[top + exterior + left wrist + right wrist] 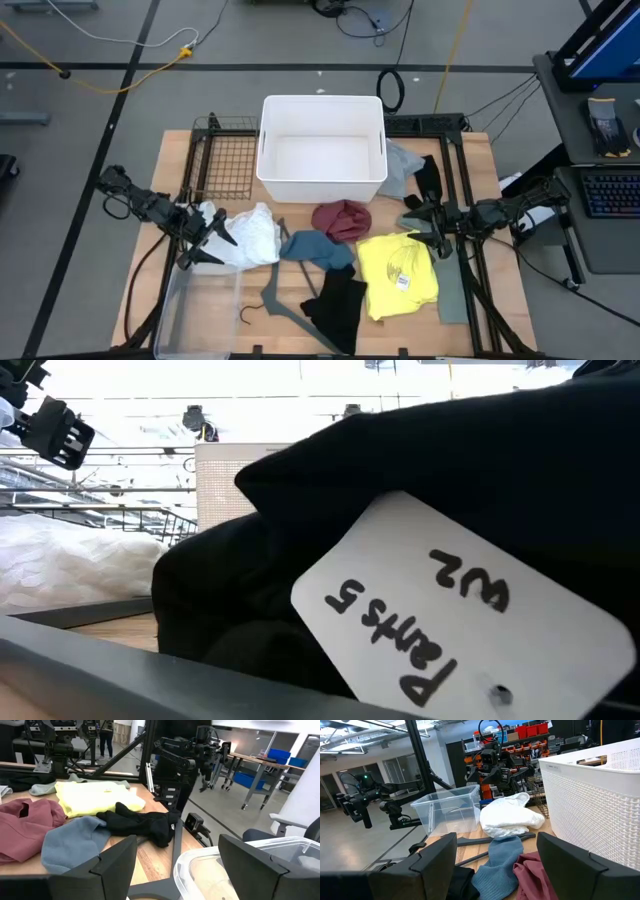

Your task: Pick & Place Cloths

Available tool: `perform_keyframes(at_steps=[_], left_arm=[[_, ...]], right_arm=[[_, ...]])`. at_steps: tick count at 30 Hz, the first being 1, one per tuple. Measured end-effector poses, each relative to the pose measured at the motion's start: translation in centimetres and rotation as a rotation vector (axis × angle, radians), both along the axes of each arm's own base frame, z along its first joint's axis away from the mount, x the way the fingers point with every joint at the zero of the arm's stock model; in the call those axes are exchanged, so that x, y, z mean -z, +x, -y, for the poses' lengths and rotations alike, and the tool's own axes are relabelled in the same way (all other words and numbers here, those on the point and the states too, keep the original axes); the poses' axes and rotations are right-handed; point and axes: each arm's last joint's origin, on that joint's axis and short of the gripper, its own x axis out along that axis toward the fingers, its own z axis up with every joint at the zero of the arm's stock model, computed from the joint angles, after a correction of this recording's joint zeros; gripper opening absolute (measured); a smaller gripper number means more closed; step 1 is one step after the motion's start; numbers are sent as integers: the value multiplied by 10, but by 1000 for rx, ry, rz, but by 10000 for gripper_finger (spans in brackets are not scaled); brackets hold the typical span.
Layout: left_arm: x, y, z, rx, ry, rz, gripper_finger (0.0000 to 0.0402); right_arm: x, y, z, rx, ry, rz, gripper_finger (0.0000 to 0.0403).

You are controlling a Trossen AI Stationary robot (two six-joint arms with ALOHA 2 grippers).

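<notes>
Left tool [208,243] beside crumpled white cloth [250,236]

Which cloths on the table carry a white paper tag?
The yellow cloth, near the right gripper: a small white tag lies on it; the black cloth beside the grey hanger shows one too.

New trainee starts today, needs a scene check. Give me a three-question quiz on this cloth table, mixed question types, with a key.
1. True or false: the white basket already holds a cloth.
2. Which cloth lies nearest the left gripper? A) yellow cloth B) white cloth C) maroon cloth
3. Fill in: the grey hanger lies beside the ____ cloth near the table's front edge.

Key:
1. False; in the high view its inside looks bare.
2. B; the open left gripper sits at the white cloth, while the open right gripper is by the yellow one.
3. Black; the black cloth.
</notes>
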Motion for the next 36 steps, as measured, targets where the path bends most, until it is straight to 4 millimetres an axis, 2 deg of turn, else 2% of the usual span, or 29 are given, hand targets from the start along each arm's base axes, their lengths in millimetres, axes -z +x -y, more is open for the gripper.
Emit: perform_keyframes(at_steps=[25,33,36], left_arm=[[0,0,0,0,0,0,283],[0,0,0,0,0,0,283],[0,0,0,0,0,0,283]], right_arm=[[0,0,0,-3,7,1,267],[-2,0,0,-17,266,-2,267],[-8,-1,2,11,304,61,267]])
